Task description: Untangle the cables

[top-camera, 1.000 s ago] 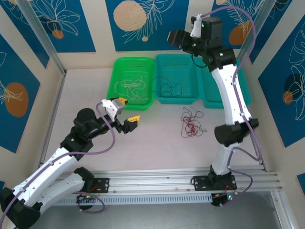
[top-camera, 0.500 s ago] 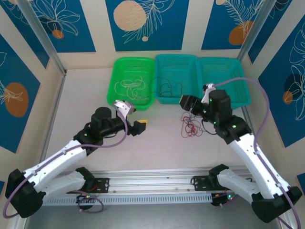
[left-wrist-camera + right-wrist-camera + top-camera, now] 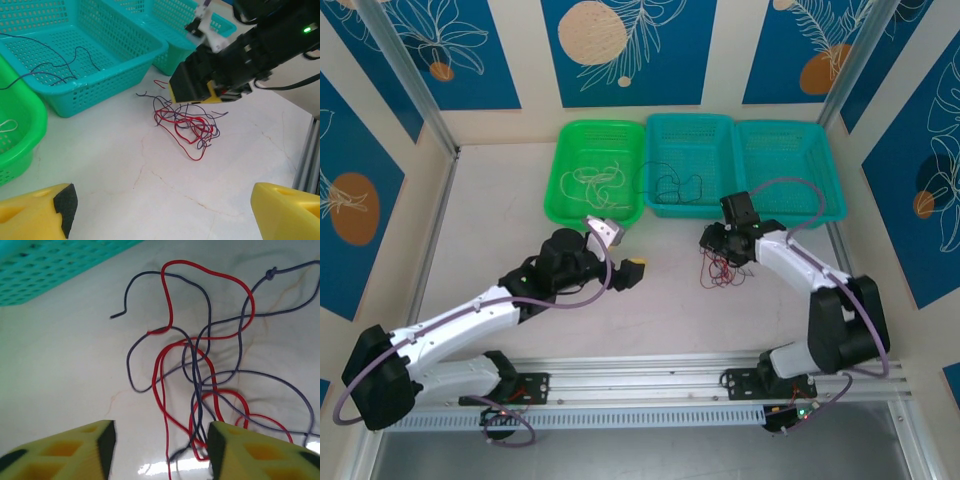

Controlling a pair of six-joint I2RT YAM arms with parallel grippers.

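Tangle: red + dark cables [image 3: 723, 268] in a loose knot on table [image 3: 490, 210], just in front of mid teal basket [image 3: 692, 125].
R gripper [image 3: 711, 241]: low at tangle's far-left edge, fingers [image 3: 85, 450] apart. In wrist view strands lie betw. the 2 yellow tips, nothing clamped.
L gripper [image 3: 630, 270]: left of tangle, well apart from it, fingers spread wide, empty.
Green basket [image 3: 560, 195]: cream-white cables [image 3: 598, 183] inside.
Mid teal basket: dark cables [image 3: 672, 186] inside.
2nd teal basket [image 3: 790, 140]: far right.

On table [image 3: 510, 215], cables [image 3: 723, 266] before 3 baskets [image 3: 692, 210]
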